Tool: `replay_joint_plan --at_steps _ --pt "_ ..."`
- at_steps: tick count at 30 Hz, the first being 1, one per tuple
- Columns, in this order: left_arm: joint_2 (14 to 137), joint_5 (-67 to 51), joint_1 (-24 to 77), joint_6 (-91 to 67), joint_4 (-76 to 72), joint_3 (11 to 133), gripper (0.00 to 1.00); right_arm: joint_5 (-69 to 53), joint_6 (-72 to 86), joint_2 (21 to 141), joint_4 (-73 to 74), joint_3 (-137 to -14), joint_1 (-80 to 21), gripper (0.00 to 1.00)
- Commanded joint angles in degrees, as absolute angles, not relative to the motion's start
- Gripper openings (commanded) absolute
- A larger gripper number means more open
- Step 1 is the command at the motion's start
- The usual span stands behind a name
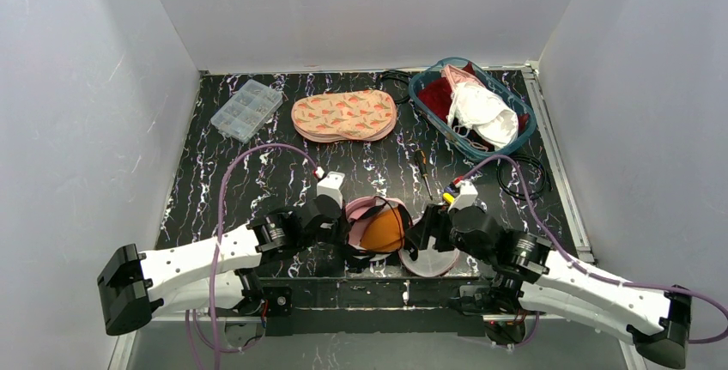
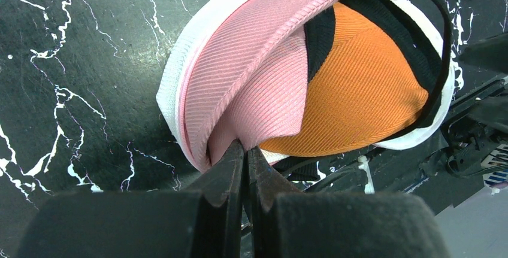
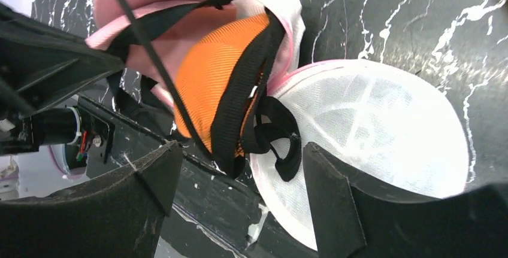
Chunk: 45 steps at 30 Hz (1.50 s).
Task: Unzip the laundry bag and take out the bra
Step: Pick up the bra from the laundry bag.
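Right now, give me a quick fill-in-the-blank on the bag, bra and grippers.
1. The left gripper is shut on the ____ flap of the laundry bag.
2. The right gripper has its jaws ____.
3. The bra cup showing in the bag is ____ with black trim.
Missing words: pink; open; orange.

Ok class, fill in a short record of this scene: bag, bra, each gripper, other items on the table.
Bag: unzipped, white mesh half lying flat
Bra: orange, black straps, inside the bag
Left gripper: shut on bag's pink edge
Right gripper: open, by the straps
Also: basket of clothes, clear box, screwdriver
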State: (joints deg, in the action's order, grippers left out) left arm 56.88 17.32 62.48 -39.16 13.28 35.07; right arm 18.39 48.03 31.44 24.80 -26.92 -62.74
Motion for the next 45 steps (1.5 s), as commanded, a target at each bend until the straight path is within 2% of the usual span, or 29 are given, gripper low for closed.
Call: replay_joint_plan --at_steps 1,7,13,15,18,21,26,29,40,43,45 --pt "55.28 17.82 62.67 -39.51 13.32 33.94 0.0 19.58 57.05 34.02 13.65 -23.67 -62.74 0.82" --pt "55.18 17.97 62.67 -39.47 13.19 33.71 0.0 18.09 65.0 37.93 4.37 -19.21 -62.18 0.8" --pt "55.5 17.69 62.67 -39.32 12.47 33.44 0.0 17.73 67.24 41.59 -1.29 -18.16 -61.69 0.72" --pt "55.61 17.54 62.71 -39.46 12.23 33.27 0.0 17.52 67.07 42.75 -2.24 -18.45 -61.53 0.64" --pt "55.72 17.4 62.72 -39.55 12.11 33.17 0.0 17.23 66.35 43.4 -3.68 -18.84 -61.51 0.41" --pt "55.47 18.06 62.72 -40.07 13.02 33.43 0.0 17.78 64.13 42.45 -1.53 -21.07 -61.46 0.24" --pt "55.28 19.6 62.69 -41.09 14.61 33.2 0.0 19.49 59.8 39.49 5.62 -25.09 -61.51 0.14" --pt "55.28 20.38 62.67 -41.66 15.5 33.18 0.0 18.98 57.72 37.36 6.75 -25.57 -61.45 0.01" --pt "55.69 21.26 62.73 -42.6 16.63 32.78 0.0 14.76 50.07 30.65 9.25 -28.15 -61.44 0.01" --pt "55.97 21.36 62.67 -42.63 16.76 32.71 0.0 13.04 48.83 29.11 8.77 -28.45 -61.48 0.11" --pt "56.29 21.36 62.68 -42.54 16.71 32.67 0.0 12.24 48.12 28.4 8.63 -28.87 -61.5 0.03"
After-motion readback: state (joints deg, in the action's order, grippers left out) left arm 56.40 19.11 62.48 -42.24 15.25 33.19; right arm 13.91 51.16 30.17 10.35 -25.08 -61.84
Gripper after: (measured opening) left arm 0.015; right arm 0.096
